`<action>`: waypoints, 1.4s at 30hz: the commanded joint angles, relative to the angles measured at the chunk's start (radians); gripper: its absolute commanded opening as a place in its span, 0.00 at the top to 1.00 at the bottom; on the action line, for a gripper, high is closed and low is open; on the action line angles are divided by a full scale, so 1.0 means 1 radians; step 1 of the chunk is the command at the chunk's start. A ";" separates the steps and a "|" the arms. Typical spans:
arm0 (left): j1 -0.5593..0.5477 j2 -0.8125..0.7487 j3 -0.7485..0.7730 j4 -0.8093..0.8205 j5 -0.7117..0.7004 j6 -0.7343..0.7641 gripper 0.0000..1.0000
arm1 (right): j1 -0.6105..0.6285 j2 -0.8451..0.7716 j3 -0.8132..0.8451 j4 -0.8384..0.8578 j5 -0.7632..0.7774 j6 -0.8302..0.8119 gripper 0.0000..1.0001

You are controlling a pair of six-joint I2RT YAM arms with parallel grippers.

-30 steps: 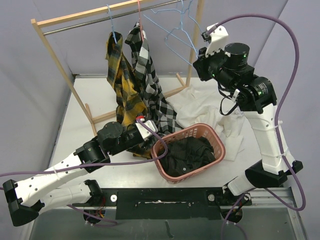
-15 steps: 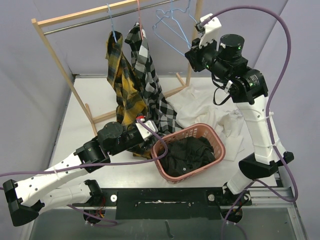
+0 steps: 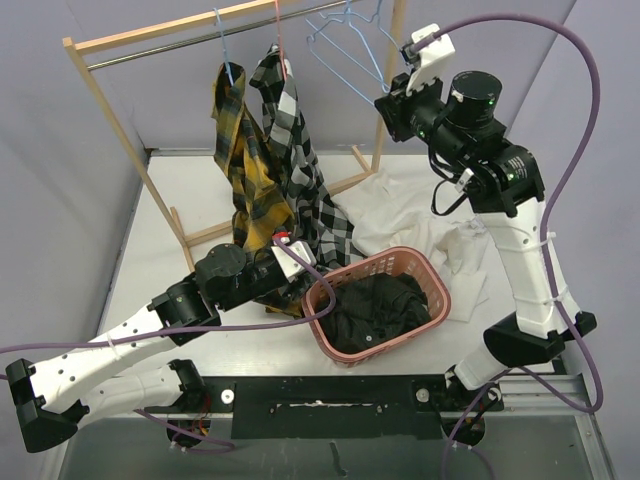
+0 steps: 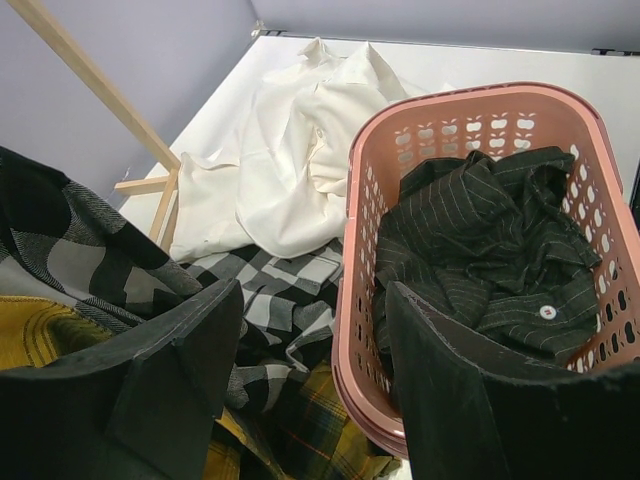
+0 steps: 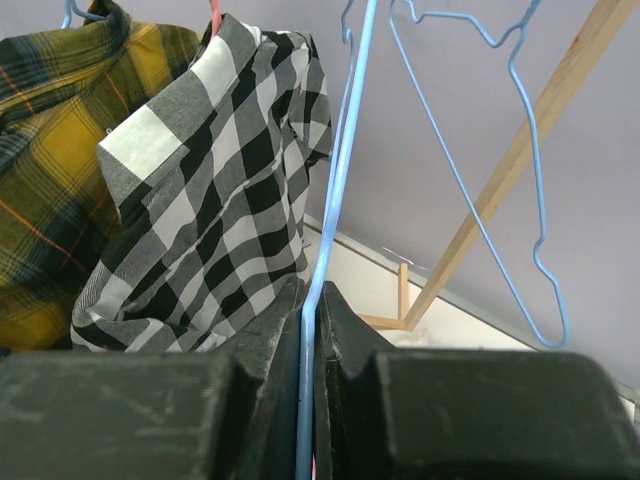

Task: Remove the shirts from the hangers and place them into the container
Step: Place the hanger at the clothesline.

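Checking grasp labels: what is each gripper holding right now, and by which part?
Right gripper pinches an empty light blue hanger by one straight wire run. Left gripper is open, holding nothing.

Basket (image 4: 470,95) top open; 2 hanging shirts (image 3: 295,130) crowd left tool (image 4: 315,295), apparently touching.

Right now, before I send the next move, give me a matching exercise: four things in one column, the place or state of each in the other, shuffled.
1. black striped shirt
2. white shirt
3. yellow plaid shirt
4. right tool

A. hanging on the rack
B. shut on a bare blue hanger
C. inside the pink basket
D. lying on the table beside the basket

Pairs: 1-C, 2-D, 3-A, 4-B.
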 commanded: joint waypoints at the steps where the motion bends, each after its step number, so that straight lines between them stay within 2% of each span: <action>1: -0.006 -0.012 0.007 0.054 0.010 -0.006 0.43 | -0.013 0.015 0.059 0.063 0.025 -0.025 1.00; 10: -0.006 -0.014 0.003 0.057 0.007 -0.003 0.43 | -0.032 0.080 0.075 0.104 0.002 -0.041 1.00; 16: -0.006 -0.010 0.004 0.056 0.007 -0.003 0.43 | -0.036 0.114 0.100 0.061 -0.026 -0.044 0.98; 17: -0.006 -0.009 0.004 0.056 0.006 -0.003 0.43 | -0.037 0.105 0.085 0.053 -0.030 -0.042 0.89; 20: -0.006 -0.010 0.003 0.057 0.006 -0.003 0.43 | -0.037 0.019 -0.038 0.077 -0.037 -0.033 0.34; 21: -0.006 -0.010 0.003 0.058 0.006 -0.004 0.43 | -0.037 -0.019 -0.119 0.095 -0.026 -0.026 0.24; 23: -0.006 -0.010 0.003 0.058 0.011 -0.006 0.43 | -0.037 -0.100 -0.240 0.122 -0.001 -0.008 0.18; 30: -0.006 -0.011 0.005 0.060 0.019 -0.014 0.43 | -0.037 -0.361 -0.616 0.114 0.095 0.059 0.15; 34: -0.006 -0.029 -0.003 0.069 0.015 -0.013 0.43 | -0.079 -0.409 -0.731 0.009 0.260 0.106 0.11; 36: -0.005 -0.034 -0.003 0.071 0.015 -0.013 0.43 | -0.181 -0.386 -0.756 -0.050 0.204 0.138 0.10; 39: -0.005 -0.030 -0.003 0.071 0.015 -0.014 0.43 | -0.392 -0.336 -0.802 -0.055 -0.011 0.187 0.11; 42: -0.006 -0.027 -0.002 0.068 0.016 -0.013 0.43 | -0.494 -0.301 -0.843 -0.004 -0.068 0.236 0.09</action>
